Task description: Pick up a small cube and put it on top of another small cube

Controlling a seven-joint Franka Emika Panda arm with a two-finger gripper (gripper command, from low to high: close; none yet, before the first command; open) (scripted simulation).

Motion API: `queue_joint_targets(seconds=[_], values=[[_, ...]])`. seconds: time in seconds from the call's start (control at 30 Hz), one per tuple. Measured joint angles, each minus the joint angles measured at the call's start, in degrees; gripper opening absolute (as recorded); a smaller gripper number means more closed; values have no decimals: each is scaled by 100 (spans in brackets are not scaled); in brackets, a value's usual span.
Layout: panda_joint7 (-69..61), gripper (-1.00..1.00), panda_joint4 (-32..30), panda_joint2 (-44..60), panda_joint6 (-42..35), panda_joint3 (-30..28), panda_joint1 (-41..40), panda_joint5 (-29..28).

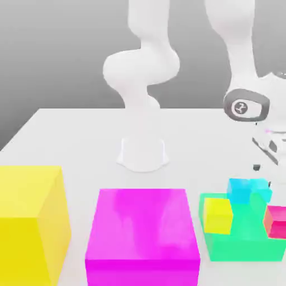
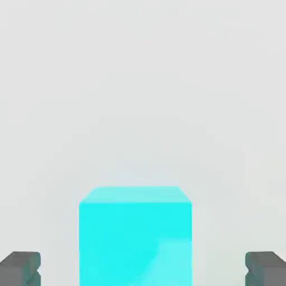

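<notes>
The small glossy cyan cube [image 2: 135,240] in the hand view lies between the two fingers of the Panda's gripper [image 2: 143,268], with a gap on each side, so neither finger touches it. The picture's edge cuts off its near part, and which of the two alike cubes it is I cannot tell. The fingers stand wide apart and hold nothing; both are partly cut off by the picture's edge.

In the exterior view, the Panda arm [image 1: 141,67] rises from its base and leaves through the top edge; another stretch comes back down at the exterior view's right. The hand [image 1: 273,109] is cut off by the right edge, and its pale casing is hard to make out against the white table [image 1: 84,139]. Just below it, two small cyan cubes [image 1: 239,191] sit side by side at the back edge of the flat green block [image 1: 240,240]. The one on the exterior view's right looks paler, and whether they rest on the block or behind it is hard to tell.

Nearer the front are a small yellow cube [image 1: 218,215] and a small red-pink cube [image 1: 275,222], the latter cut off by the right edge. The magenta block [image 1: 142,223] and the large yellow block [image 1: 28,223] run out of the bottom edge.
</notes>
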Motion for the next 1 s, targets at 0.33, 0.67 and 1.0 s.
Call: queue_joint_targets(seconds=[0.33,0.67,1.0], values=[[117,-100,37,177,136,-240,209,-153],[-1411,-100,-258,-1735,-1440,217,-618,1408],[-2716,-100,-407,-2837,-2353,-626,-822,2127]])
